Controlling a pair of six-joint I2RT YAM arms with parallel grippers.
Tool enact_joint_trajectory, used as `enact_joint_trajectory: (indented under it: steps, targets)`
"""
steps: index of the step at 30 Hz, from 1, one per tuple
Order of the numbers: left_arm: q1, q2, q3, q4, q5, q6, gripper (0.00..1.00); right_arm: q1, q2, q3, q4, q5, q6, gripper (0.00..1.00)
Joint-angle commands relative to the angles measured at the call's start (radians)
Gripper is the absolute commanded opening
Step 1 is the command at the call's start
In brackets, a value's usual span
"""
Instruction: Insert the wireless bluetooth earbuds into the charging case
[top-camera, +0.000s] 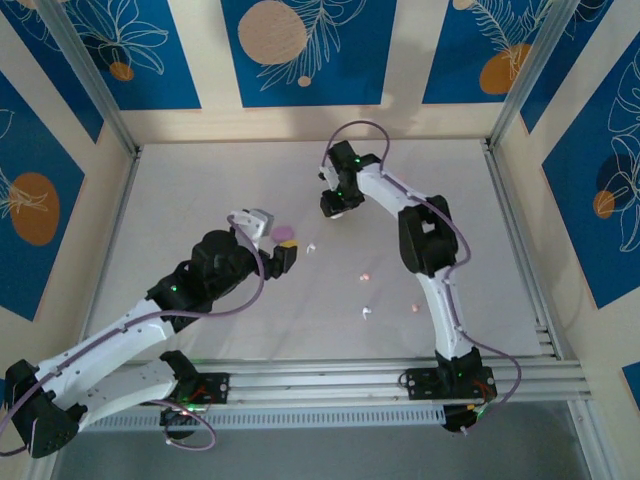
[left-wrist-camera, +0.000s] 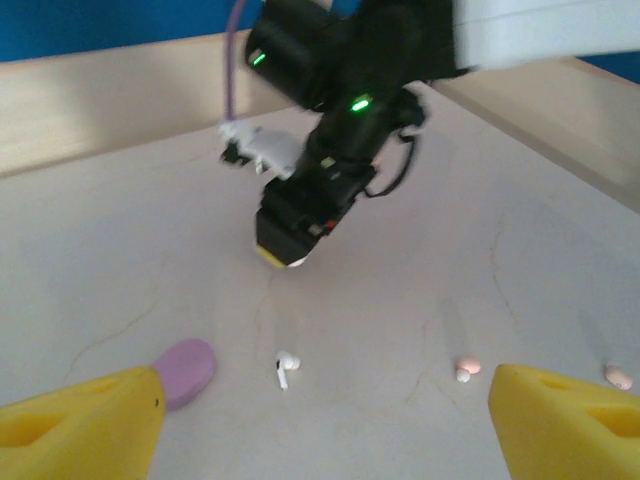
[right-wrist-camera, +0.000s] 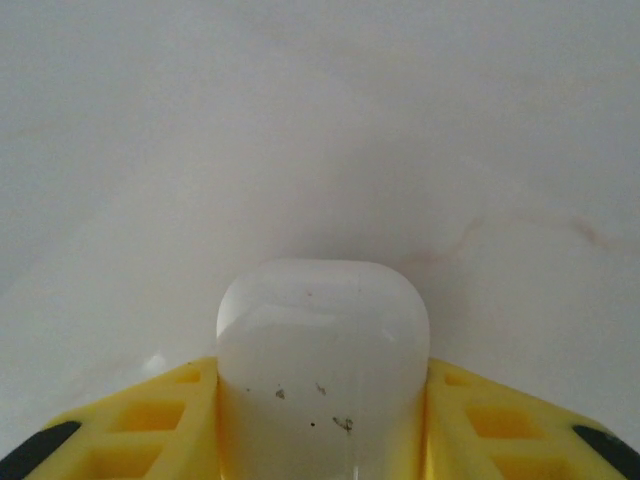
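White earbud (left-wrist-camera: 285, 368) lies loose on the worktop (left-wrist-camera: 420, 290), just R of the purple case (left-wrist-camera: 185, 372), close but not touching. The case lies flat. Peach bud (left-wrist-camera: 466, 368) is further R, w/ another pink bud (left-wrist-camera: 618, 376) near the frame edge. In top view a pale bud (top-camera: 366, 312) sits nearer the arm bases. None of them is in a case.

White case (right-wrist-camera: 322, 350) is pinched betw. the yellow fingers (right-wrist-camera: 150, 435) of the right claw (left-wrist-camera: 288, 248). Pads touch both its sides and its rounded end sticks out fwd over bare worktop. Lid open or closed: can't tell.

Right arm rises from its base, elbow bent high mid-worktop, forearm reaching to far centre. Wrist is turned down so the claw points at the surface, low over it; contact or not, can't tell.

Left claw (top-camera: 283, 256) is spread wide w/ nothing betw. its fingers. It sits well above the worktop, near the purple case. Left arm stretches diagonally from the near-left corner toward centre, elbow slightly bent, wrist facing the right claw.
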Motion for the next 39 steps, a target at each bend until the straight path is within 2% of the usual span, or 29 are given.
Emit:
enact_joint_trajectory:
  steps: [1, 5, 10, 16, 22, 26, 31, 39]
  targets:
    - [0.028, -0.021, 0.056, -0.065, -0.031, -0.084, 0.8, 0.014, -0.313, -0.197, 0.215, -0.136, 0.023, 0.35]
    - [0.09, -0.034, 0.063, -0.062, 0.084, -0.164, 0.74, 0.05, -0.61, -0.497, 0.418, -0.166, -0.058, 0.34]
    - [0.141, -0.035, 0.061, 0.029, 0.253, -0.237, 0.72, 0.16, -0.917, -0.788, 0.602, -0.152, -0.301, 0.32]
    - [0.144, -0.003, 0.081, 0.137, 0.429, -0.263, 0.74, 0.297, -1.135, -0.997, 0.717, -0.063, -0.561, 0.33]
    - [0.144, 0.055, 0.078, 0.187, 0.532, -0.29, 0.72, 0.336, -1.182, -1.014, 0.723, -0.026, -0.599, 0.33]
    - [0.142, 0.113, 0.108, 0.176, 0.607, -0.31, 0.66, 0.348, -1.18, -1.024, 0.748, -0.025, -0.617, 0.33]
    - [0.141, 0.142, 0.118, 0.194, 0.644, -0.321, 0.64, 0.353, -1.174, -1.024, 0.749, -0.028, -0.624, 0.34]
    - [0.141, 0.186, 0.127, 0.199, 0.682, -0.331, 0.56, 0.358, -1.176, -1.027, 0.763, -0.05, -0.617, 0.34]
